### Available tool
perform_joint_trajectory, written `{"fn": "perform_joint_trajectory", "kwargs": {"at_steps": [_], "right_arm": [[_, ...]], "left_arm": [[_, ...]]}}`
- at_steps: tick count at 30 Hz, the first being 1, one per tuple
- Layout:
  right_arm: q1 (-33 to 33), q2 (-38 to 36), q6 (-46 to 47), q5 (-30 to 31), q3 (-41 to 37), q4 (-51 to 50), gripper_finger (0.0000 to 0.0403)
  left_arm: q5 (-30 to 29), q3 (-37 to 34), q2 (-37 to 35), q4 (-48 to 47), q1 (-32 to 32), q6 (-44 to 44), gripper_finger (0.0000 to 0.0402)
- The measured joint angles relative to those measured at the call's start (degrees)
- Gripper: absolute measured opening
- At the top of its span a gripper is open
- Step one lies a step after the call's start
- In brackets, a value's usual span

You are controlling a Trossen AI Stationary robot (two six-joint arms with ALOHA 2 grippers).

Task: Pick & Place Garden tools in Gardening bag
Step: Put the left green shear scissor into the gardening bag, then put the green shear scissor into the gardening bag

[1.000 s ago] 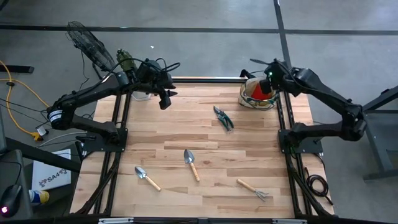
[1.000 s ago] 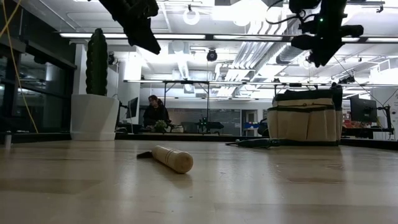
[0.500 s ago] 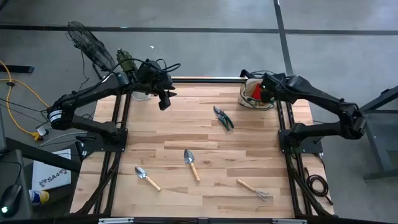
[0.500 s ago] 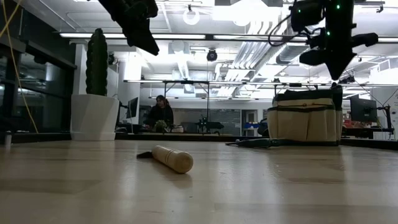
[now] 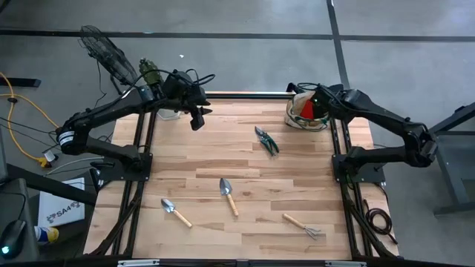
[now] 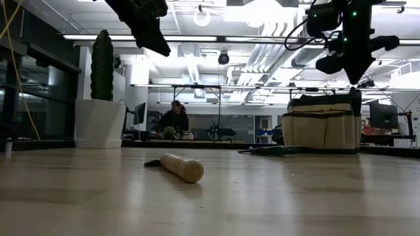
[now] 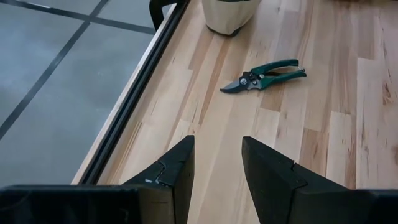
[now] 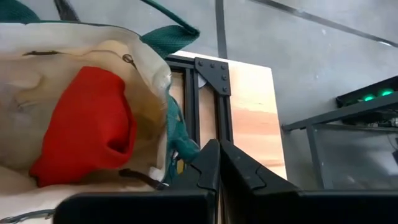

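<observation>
Above the far right corner of the pale plank-topped wooden desk (image 5: 245, 170), the right gripper (image 5: 312, 95) hangs over the mouth of the small round tan fabric gardening bag with dark green trim (image 5: 299, 119), its jaws pressed together and carrying nothing. Inside the bag lies a soft red glove-like piece (image 8: 87, 127), slumped against the tan lining; it looks already delivered.

Across the desk, the left gripper (image 5: 197, 119) is poised in the air over the far left side, jaws parted and empty, close to the white pot holding a green cactus (image 6: 100, 98). Its wrist camera looks down on a pair of green-handled pruners with dark blades (image 7: 264, 75), lying flat near the middle of the desk's far half, well apart from the bag.

Four tools are not yet bagged: the pruners, a metal trowel with a wooden handle (image 5: 228, 195) at centre, a second, smaller wooden-handled metal trowel (image 5: 174, 212) toward the near left, and a small wooden-handled rake (image 5: 303, 225) toward the near right. All lie loose on the boards, none touching another.

By the look of it, one drop-off is finished and the next pick has yet to begin. The pruners are the nearest candidate for either arm. Whichever goes will need its jaws opened, lowered squarely over the slim handles and closed without skidding the tool across the smooth planks, then carried clear of the bag's loop handles before release.

In the room beyond, a person sits at a distant workstation.
</observation>
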Motion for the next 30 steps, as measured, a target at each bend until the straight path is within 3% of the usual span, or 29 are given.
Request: {"fn": "perform_joint_trajectory", "kwargs": {"at_steps": [15, 30], "right_arm": [[-0.9, 0.0, -1.3, -3.5, 0.0, 1.1, 0.0002], [0.1, -0.9, -3.0, 0.3, 0.0, 4.8, 0.0002]], "left_arm": [[0.0, 0.0, 0.0, -0.1, 0.0, 0.0, 0.0129], [-0.1, 0.0, 0.0, 0.0, 0.0, 0.5, 0.0129]]}}
